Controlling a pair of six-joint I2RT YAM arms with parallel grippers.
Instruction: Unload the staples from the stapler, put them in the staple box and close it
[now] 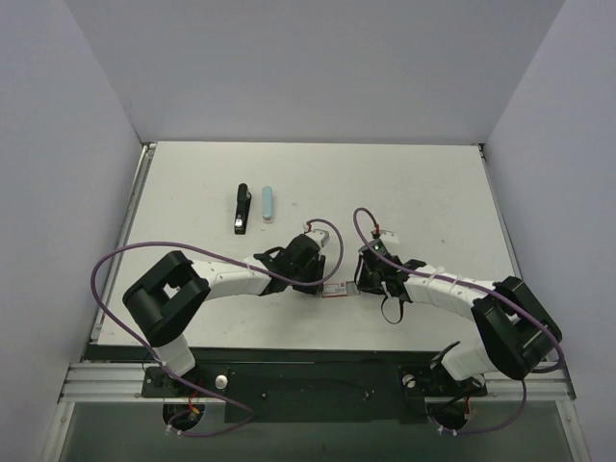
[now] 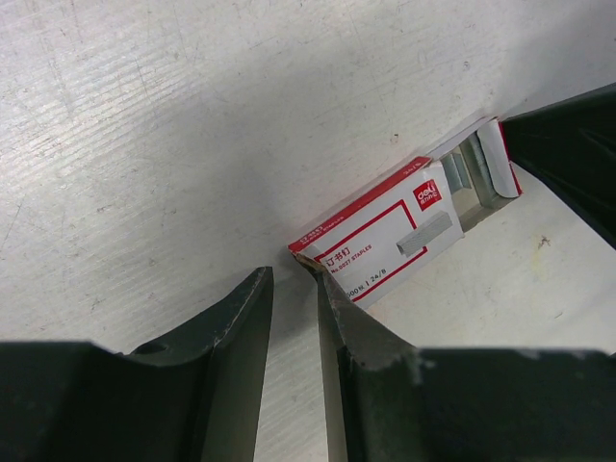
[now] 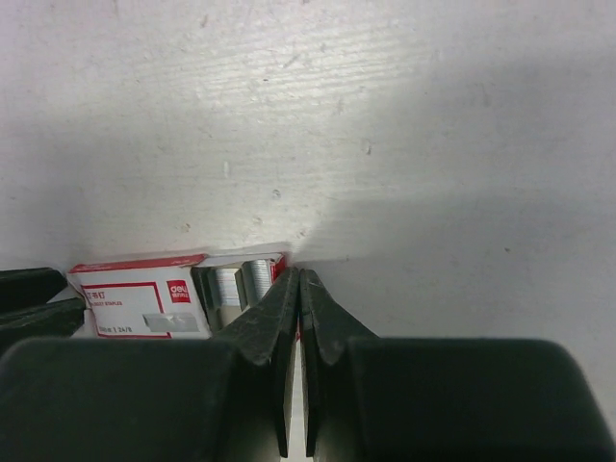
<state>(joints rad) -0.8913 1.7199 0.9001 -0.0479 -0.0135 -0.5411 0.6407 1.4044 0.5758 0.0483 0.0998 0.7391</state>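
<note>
We see the left gripper (image 2: 294, 274) with its jaws slightly apart at one corner of the red-and-white cardboard staple box (image 2: 375, 241) on the white desk (image 1: 404, 183). The right gripper (image 3: 295, 274) is pressed together at the box's open end, perhaps nipping the flap. Inside the box sit silvery staples (image 3: 231, 289). The black stapler (image 1: 240, 210) and the pale blue stapler (image 1: 268, 203) lie side by side, well apart from the box.
</note>
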